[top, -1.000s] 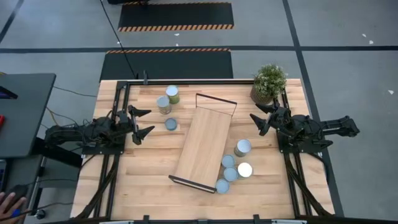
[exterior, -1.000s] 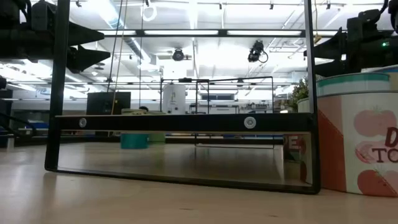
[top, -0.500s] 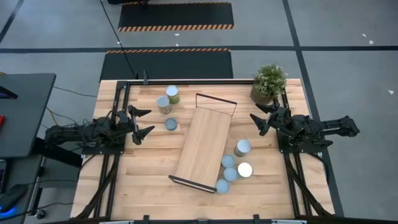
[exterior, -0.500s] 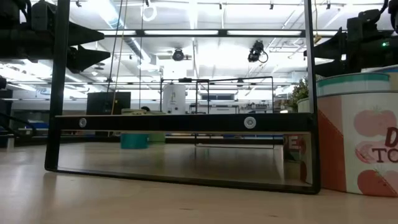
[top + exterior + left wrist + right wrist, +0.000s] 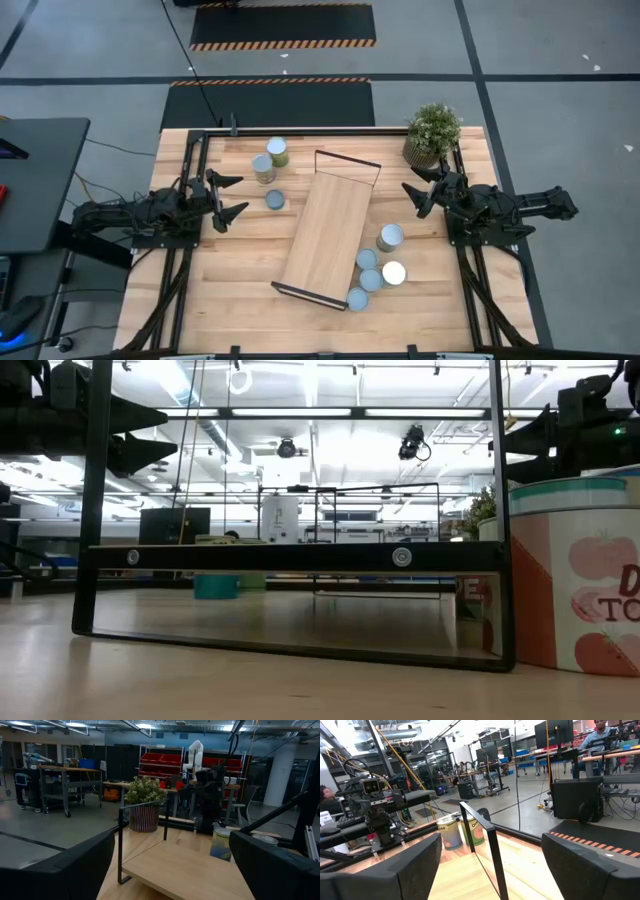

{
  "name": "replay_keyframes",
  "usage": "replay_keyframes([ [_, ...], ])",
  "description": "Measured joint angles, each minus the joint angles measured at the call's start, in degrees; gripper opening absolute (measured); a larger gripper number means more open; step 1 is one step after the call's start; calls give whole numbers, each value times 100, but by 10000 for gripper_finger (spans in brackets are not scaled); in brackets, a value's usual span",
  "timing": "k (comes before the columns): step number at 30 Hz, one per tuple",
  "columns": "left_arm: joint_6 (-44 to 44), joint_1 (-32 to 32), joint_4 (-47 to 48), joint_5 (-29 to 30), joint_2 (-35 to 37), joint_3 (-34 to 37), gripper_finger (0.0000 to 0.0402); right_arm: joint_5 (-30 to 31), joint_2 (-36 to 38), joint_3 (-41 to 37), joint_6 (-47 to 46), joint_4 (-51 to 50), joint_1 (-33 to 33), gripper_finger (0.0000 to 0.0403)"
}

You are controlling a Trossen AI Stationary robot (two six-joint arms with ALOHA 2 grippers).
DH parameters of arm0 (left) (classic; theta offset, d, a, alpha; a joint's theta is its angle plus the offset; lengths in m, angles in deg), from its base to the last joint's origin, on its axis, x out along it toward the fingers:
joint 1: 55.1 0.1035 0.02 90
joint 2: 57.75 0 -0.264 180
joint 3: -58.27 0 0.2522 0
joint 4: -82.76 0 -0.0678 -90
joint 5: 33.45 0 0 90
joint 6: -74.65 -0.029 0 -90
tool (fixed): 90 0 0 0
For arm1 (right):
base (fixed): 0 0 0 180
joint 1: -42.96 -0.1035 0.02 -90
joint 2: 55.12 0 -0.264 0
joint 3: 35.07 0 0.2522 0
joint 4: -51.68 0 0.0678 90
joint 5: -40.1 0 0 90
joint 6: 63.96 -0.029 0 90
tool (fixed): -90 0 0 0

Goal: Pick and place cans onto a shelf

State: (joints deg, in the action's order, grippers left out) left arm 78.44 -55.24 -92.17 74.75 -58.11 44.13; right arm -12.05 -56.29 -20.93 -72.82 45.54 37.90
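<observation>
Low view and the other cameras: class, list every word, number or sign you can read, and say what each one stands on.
"D" above "TO": large red letters, cut off by the picture's edge, on the label of the near can in the low view.
Green lettering on the can with the olive label in the right wrist view: too blurred to read.
Label of the can beside the shelf in the left wrist view: too blurred to read.
"E": on the red label of a can behind the shelf's frame in the low view.
No other readable text.

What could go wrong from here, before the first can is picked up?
1. Four cans stand tightly clustered beside the shelf; the open right claw may knock a neighbour while taking one.
2. The shelf's black wire frame rises at each end; a carried can may hit it.
3. The potted plant stands close behind the right claw.
</observation>
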Motion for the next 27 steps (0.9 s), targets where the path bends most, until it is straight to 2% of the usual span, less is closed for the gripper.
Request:
replay_keyframes([
  [17, 143, 0, -25, 0, 0, 0, 400, 0, 0, -2, 0, 0, 0, 349],
  [27, -251, 2, -878, 19, 0, 0, 400, -2, 0, 0, 0, 7, 0, 349],
])
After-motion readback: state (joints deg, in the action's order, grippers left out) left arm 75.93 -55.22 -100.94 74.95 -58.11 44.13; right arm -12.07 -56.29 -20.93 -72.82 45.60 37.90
